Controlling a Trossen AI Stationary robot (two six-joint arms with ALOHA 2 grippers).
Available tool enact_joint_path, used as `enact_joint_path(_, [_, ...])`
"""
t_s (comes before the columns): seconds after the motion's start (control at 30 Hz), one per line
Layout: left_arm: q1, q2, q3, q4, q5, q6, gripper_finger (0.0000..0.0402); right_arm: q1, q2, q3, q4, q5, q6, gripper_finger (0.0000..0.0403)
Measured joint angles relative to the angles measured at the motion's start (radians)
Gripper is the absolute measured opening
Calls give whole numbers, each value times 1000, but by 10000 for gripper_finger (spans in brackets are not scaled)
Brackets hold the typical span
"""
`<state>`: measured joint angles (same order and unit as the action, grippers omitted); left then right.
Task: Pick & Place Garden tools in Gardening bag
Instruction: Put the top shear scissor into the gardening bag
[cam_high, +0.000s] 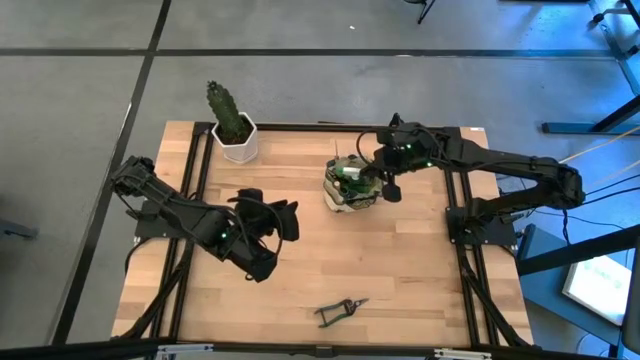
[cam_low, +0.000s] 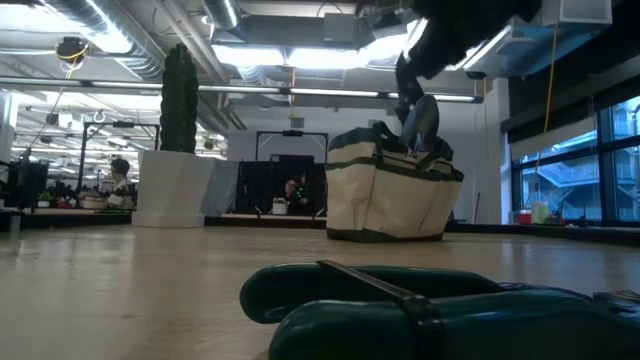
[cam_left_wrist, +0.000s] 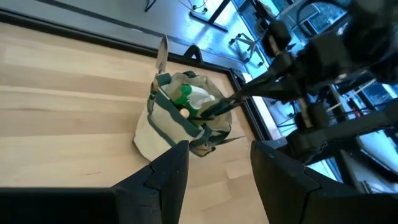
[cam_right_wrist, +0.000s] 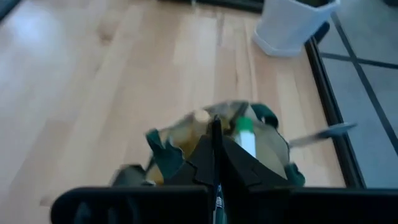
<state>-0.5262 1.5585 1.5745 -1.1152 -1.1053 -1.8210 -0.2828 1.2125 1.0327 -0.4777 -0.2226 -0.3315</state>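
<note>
Here the right end effector (cam_right_wrist: 214, 163) (fingers pressed together) hides part of the gardening bag (cam_right_wrist: 217, 146).

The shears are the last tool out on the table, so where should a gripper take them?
Grip the shears from straight above, across the paired handles at the left end. They lie flat on the table with nothing beside them; the blades' end is thinner.

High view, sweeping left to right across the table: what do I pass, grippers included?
Cactus in its white pot → left gripper → pruning shears, near the front edge → gardening bag → right gripper, at the bag's right rim.
</note>
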Motion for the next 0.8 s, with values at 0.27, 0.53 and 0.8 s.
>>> enact_joint_path(0.27, [-1,0,0,63,-1,1,168,-71,12,-77,47,-64,-17,6])
enact_joint_path(0.53, [2,17,0,111,-19,8,168,-116,13,-123,95,-70,-20,6])
enact_joint_path(0.8, [12,73,0,170,-2,3,168,-108,13,-124,104,132,62,6])
